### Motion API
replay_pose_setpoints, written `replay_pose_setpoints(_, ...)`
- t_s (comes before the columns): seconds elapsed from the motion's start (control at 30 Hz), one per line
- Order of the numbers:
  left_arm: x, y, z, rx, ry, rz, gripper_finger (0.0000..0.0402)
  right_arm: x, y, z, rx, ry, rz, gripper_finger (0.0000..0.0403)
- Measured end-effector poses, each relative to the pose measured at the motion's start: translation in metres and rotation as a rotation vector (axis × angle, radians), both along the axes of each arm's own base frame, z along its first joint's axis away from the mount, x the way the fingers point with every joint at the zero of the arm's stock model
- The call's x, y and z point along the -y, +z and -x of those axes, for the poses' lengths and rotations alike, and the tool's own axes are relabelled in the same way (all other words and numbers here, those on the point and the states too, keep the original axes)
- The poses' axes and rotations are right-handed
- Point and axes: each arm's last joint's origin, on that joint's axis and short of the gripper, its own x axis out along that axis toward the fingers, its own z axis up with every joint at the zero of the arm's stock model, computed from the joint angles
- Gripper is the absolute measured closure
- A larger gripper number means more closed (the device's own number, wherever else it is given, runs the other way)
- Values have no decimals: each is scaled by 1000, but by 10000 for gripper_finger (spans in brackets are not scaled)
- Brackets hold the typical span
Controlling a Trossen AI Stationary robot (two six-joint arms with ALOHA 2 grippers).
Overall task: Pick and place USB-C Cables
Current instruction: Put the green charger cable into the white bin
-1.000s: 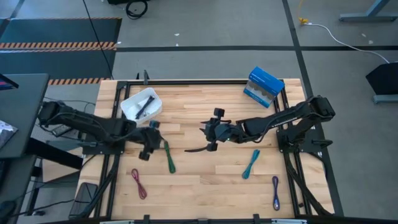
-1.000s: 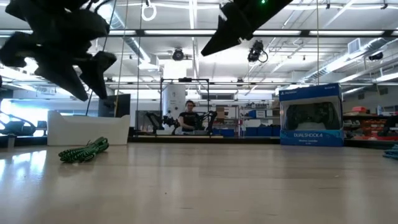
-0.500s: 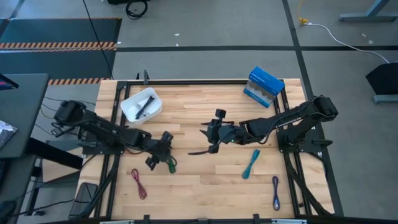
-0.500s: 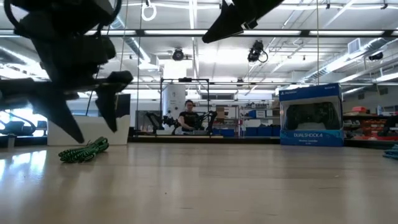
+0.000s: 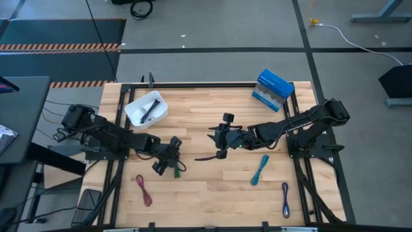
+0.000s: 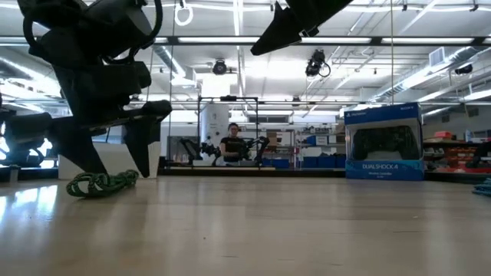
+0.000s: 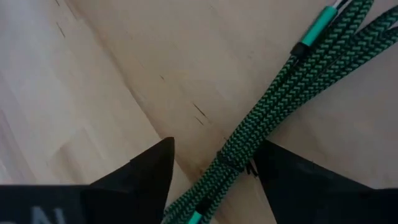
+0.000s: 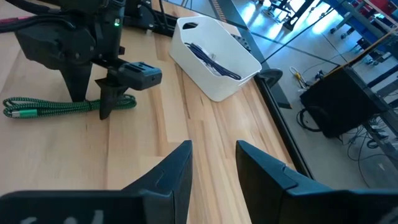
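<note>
The green USB-C cable (image 7: pixel 280 93) lies flat on the wooden table, left of centre (image 5: pixel 177 171) (image 6: pixel 96 184). My left gripper (image 7: pixel 214 171) is open and low over it, one finger on either side of the bundle's middle (image 6: pixel 111 165) (image 5: pixel 168 166). My right gripper (image 8: pixel 212 155) is open with a narrow gap and holds nothing. It hangs high above the table's middle (image 5: pixel 215 145). A teal cable (image 5: pixel 260 169), a purple cable (image 5: pixel 285 198) and a magenta cable (image 5: pixel 143 190) lie on the near half of the table.
A white tray (image 5: pixel 137 108) (image 8: pixel 214 59) with a dark cable (image 5: pixel 149 111) in it stands at the far left. A blue and white box (image 5: pixel 273 90) (image 6: pixel 383 142) sits at the far right. Bare wood lies between the two arms.
My left gripper has moved toward the near edge and the right, and has come down onto the green cable. Its open fingers, earlier raised above the table, now stand at table height on either side of the bundle.
</note>
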Motion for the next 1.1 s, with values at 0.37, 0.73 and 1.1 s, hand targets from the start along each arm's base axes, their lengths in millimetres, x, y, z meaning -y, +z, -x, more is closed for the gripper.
replay_pose_setpoints(0.37,1,-1,2,-15,134,85,330,0,0,0,-2,0,0,273)
replay_pose_setpoints(0.73,-10,22,4,27,368,-83,368,0,0,0,-5,0,1,273)
replay_pose_setpoints(1.1,-64,88,19,102,941,-268,370,0,-1,1,-8,-9,-13,276)
